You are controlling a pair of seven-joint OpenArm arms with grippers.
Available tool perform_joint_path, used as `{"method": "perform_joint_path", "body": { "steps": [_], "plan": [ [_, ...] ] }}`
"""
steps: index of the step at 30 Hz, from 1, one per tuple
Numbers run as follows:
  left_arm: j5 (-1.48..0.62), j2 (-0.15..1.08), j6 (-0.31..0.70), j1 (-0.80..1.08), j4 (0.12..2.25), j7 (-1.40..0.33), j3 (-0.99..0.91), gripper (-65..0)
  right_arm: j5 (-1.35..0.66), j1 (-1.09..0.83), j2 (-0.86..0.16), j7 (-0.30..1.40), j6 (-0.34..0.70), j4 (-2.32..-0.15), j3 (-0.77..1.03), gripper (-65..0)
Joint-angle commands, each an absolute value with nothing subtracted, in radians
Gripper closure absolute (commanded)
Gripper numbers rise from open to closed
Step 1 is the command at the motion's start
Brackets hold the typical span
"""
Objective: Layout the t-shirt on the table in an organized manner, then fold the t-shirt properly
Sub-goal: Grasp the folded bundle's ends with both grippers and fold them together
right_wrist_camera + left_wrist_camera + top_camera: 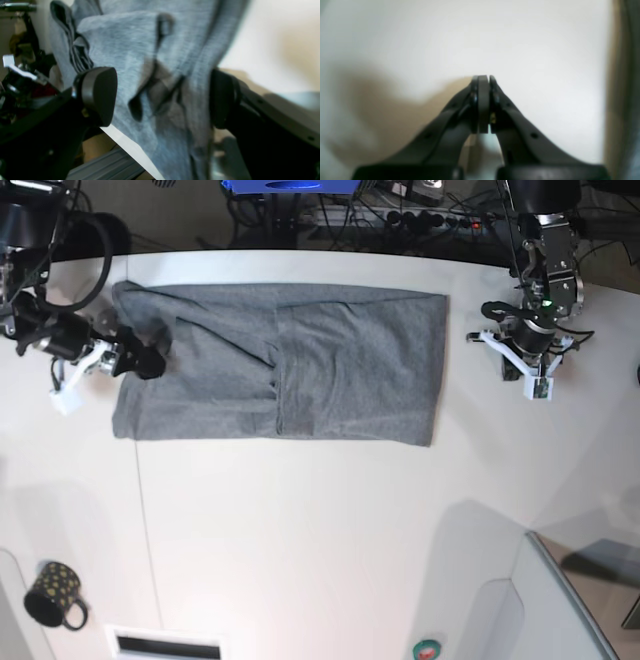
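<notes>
The grey t-shirt (290, 365) lies folded on the white tabletop (320, 530). Right gripper (162, 97) jaws spread around its edge; left gripper (483, 78) jaws clenched, empty.

Table (300, 530) front lies open — only mug (52, 593) and two other items obstruct.

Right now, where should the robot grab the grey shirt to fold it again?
Probably the t-shirt by its short edge nearest the right gripper, coming from that side. It lies as a flat band on the table, and that gripper's open jaws already straddle that edge.
</notes>
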State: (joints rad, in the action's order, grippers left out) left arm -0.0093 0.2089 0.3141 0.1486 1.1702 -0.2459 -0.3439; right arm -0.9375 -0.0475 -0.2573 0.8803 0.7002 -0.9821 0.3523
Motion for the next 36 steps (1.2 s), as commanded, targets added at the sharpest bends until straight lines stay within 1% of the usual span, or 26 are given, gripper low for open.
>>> {"method": "perform_joint_path", "body": {
  "steps": [1,6,11,15,17,19,21,23,28,31,35,36],
  "plan": [
    [-0.013,0.214,0.321,0.142,1.176,-0.243,-0.321,0.0,-0.909,-0.045,-0.266,0.898,0.698,-0.966,0.344,-52.2],
    [-0.013,0.177,0.32,0.101,1.145,-0.243,-0.255,0.0,-0.908,-0.025,-0.266,0.874,0.698,-0.889,0.291,-52.2],
    [-0.013,0.134,0.32,0.076,1.132,-0.243,-0.189,0.0,-0.908,-0.025,-0.266,0.854,0.698,-0.891,0.226,-52.1],
    [-0.013,0.111,0.32,0.067,1.13,-0.243,-0.173,0.0,-0.908,-0.025,-0.266,0.854,0.698,-0.891,0.211,-51.9],
    [-0.004,0.096,0.32,0.065,1.13,-0.243,-0.173,0.0,-0.908,-0.025,-0.272,0.854,0.698,-0.889,0.209,-50.1],
    [-0.004,0.093,0.32,0.065,1.132,-0.243,-0.173,0.0,-0.908,-0.025,-0.274,0.854,0.698,-0.889,0.208,-46.8],
    [-0.005,0.093,0.32,0.064,1.132,-0.243,-0.14,0.0,-0.908,-0.025,-0.274,0.854,0.698,-0.889,0.208,-43.5],
    [-0.005,0.093,0.317,0.064,1.132,-0.243,-0.099,0.0,-0.908,-0.021,-0.268,0.854,0.698,-0.888,0.208,-41.6],
    [-0.013,0.093,0.315,0.064,1.132,-0.243,-0.117,0.0,-0.908,-0.013,-0.265,0.851,0.698,-0.883,0.219,-41.0],
    [-0.012,0.097,0.315,0.064,1.135,-0.243,-0.145,0.0,-0.908,-0.012,-0.268,0.794,0.698,-0.883,0.219,-40.7],
    [-0.005,0.107,0.315,0.064,1.132,-0.243,-0.151,0.0,-0.908,-0.012,-0.274,0.756,0.698,-0.883,0.219,-35.0],
    [-0.007,0.113,0.315,0.064,1.132,-0.243,-0.15,0.0,-0.908,-0.012,-0.274,0.754,0.698,-0.883,0.219,-32.4]
  ]
}}
